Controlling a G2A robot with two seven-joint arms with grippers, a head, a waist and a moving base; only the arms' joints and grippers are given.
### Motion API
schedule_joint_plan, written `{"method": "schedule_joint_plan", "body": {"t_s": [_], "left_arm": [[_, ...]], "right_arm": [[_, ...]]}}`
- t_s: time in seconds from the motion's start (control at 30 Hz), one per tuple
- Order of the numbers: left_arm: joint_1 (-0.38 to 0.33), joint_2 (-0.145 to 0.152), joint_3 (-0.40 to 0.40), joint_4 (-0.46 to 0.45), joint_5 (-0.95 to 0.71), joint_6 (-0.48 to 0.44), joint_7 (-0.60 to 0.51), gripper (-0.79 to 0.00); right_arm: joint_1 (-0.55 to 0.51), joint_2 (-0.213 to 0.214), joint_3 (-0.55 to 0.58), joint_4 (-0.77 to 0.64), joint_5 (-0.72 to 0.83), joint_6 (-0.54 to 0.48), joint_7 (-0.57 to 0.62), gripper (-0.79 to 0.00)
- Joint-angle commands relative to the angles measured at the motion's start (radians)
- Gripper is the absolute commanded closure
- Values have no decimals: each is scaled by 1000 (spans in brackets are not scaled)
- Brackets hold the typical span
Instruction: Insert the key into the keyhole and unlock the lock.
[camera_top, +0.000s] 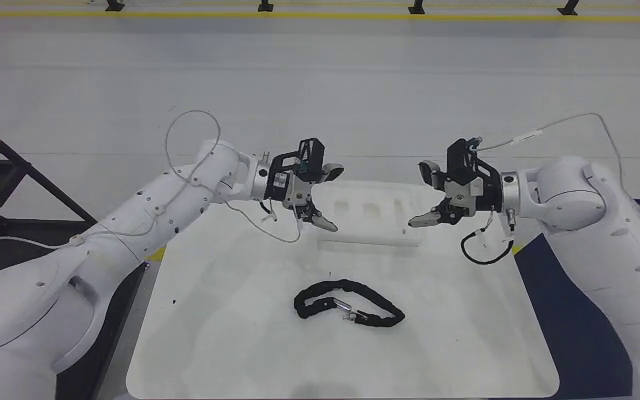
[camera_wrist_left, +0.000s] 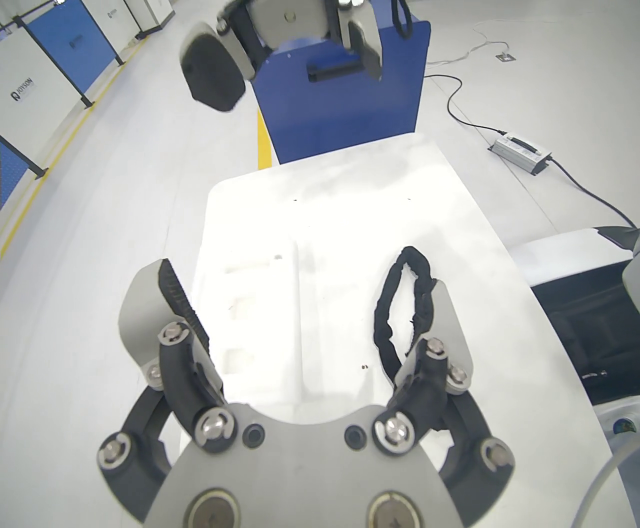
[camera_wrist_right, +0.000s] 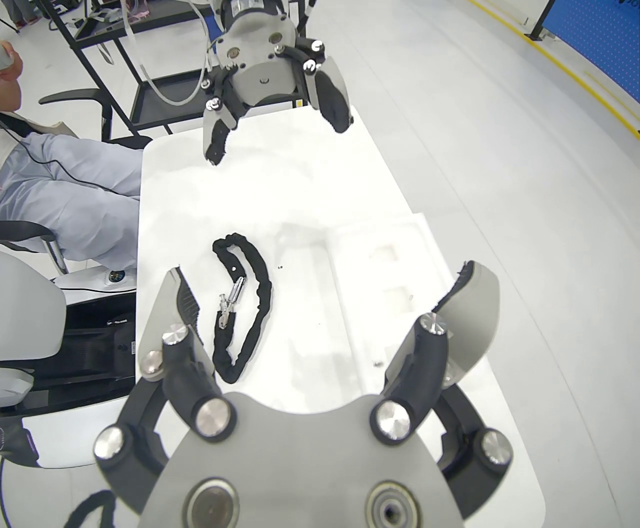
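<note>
A black fabric-covered chain lock (camera_top: 350, 300) lies in a loop on the white table (camera_top: 220, 340), toward its front. Silver metal parts (camera_wrist_right: 229, 302) sit where the loop's ends meet; I cannot tell a key apart from the lock body there. My left gripper (camera_top: 330, 198) hangs open above the back of the table, holding nothing. My right gripper (camera_top: 422, 196) faces it, also open and holding nothing. From the left wrist, my own gripper (camera_wrist_left: 302, 280) frames the chain (camera_wrist_left: 400, 300). From the right wrist, my own gripper (camera_wrist_right: 325, 277) stands open above the table.
A white foam tray (camera_top: 370, 220) with shallow recesses lies at the back of the table, under both grippers. A tiny dark speck (camera_top: 328, 273) sits on the table behind the chain. A blue cart (camera_wrist_left: 345, 85) stands beyond the table's right end.
</note>
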Motion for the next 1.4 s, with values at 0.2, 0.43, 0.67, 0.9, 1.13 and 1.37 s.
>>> {"method": "schedule_joint_plan", "body": {"t_s": [0.2, 0.43, 0.67, 0.9, 1.13, 1.37], "left_arm": [[-84, 25, 0, 6, -188, 0, -127, -785], [-114, 19, 0, 49, -352, 0, -219, -785], [-119, 5, 0, 83, -395, 0, -242, -784], [-118, 5, 0, 82, -394, 0, -241, -784], [-118, 5, 0, 82, -394, 0, -241, -784], [-118, 5, 0, 82, -394, 0, -241, -784]], "right_arm": [[112, -20, -77, 75, 11, 2, 5, -785], [147, -17, -107, 75, 17, 2, -27, -785], [147, -16, -113, 69, 20, 2, -29, -785], [147, -16, -113, 69, 20, 2, -29, -785], [147, -16, -113, 69, 20, 2, -29, -785], [147, -16, -113, 69, 20, 2, -29, -785]]}}
